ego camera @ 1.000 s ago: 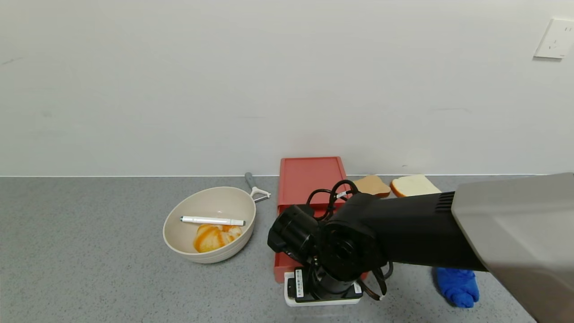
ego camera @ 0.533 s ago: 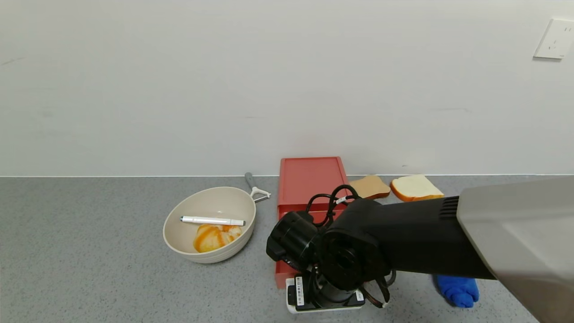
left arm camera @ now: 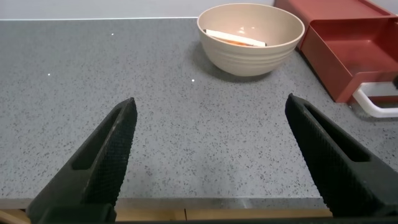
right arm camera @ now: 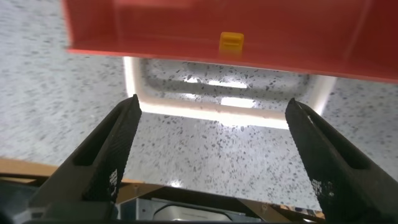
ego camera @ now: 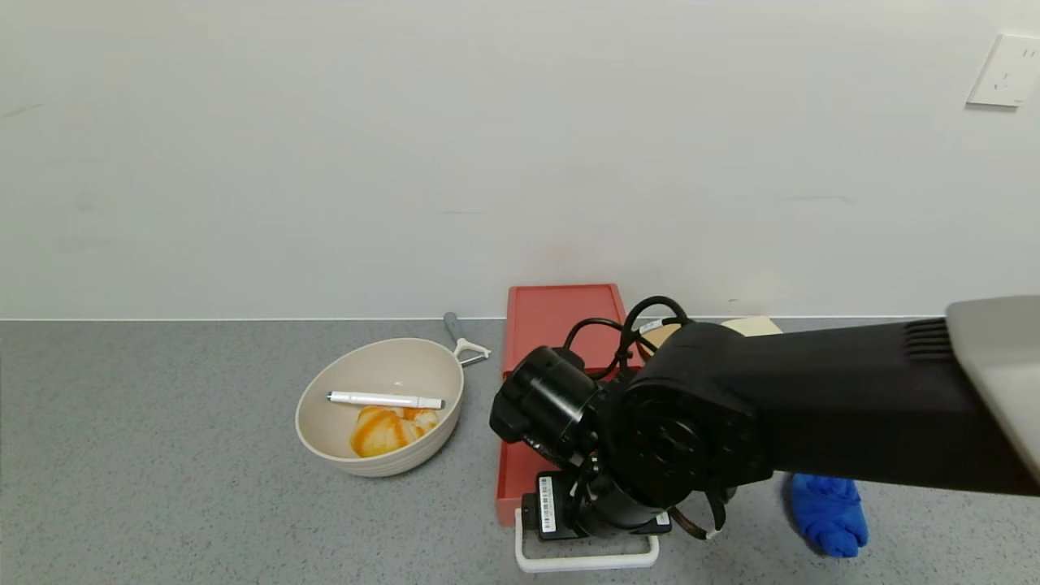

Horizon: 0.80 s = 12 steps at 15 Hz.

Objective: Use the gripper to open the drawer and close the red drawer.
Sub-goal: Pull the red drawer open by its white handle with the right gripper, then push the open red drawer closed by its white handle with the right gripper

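Note:
The salmon-red drawer (ego camera: 561, 321) stands at the back of the counter, against the wall. Its tray (ego camera: 510, 479) is pulled out toward me, with the white loop handle (ego camera: 585, 561) at the front. My right gripper (right arm camera: 212, 102) is open, above the counter just in front of the handle (right arm camera: 224, 109). The handle lies between and just beyond its fingertips, untouched. The tray's red front (right arm camera: 186, 31) fills the far side of that view. In the head view the black right wrist (ego camera: 642, 455) covers the tray's middle. My left gripper (left arm camera: 210, 102) is open and empty near the counter's front edge.
A beige bowl (ego camera: 379, 406) holding a white pen and an orange-white item sits left of the drawer, with a peeler (ego camera: 465, 341) behind it. A blue cloth (ego camera: 829, 512) lies right of the tray. A bread slice (ego camera: 751, 325) shows behind the arm.
The tray and its handle have slid a little farther toward me. My right wrist has risen and moved toward the wall, covering most of the bread. The handle now shows bare in front of it.

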Motion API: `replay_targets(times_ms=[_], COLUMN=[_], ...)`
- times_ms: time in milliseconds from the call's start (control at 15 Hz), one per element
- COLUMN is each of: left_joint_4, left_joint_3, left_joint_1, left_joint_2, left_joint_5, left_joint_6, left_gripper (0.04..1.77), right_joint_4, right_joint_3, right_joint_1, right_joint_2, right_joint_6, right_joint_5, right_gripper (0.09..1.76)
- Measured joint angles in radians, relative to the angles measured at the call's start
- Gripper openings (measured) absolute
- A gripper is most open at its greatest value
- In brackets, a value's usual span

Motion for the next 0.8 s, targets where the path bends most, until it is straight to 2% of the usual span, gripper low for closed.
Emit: replay_targets(times_ms=[467,600,800], left_joint_4=[0.000,0.000,0.000], left_joint_3=[0.000,0.000,0.000], left_joint_1=[0.000,0.000,0.000], left_joint_2=[0.000,0.000,0.000], left_joint_5=[0.000,0.000,0.000], left_joint_6=[0.000,0.000,0.000], left_gripper=[1.72,1.72,1.72], right_joint_4=[-0.021,-0.109,-0.285], right_joint_3=[0.041,0.101,0.263], right_joint_1=[-0.029,-0.060,-0.116], right_joint_2=[-0.245,-0.339,-0.488], right_joint_6=[-0.143,-0.203,-0.300], right_joint_5=[-0.007,0.005,0.082], right_gripper=[1.71,1.71,1.71])
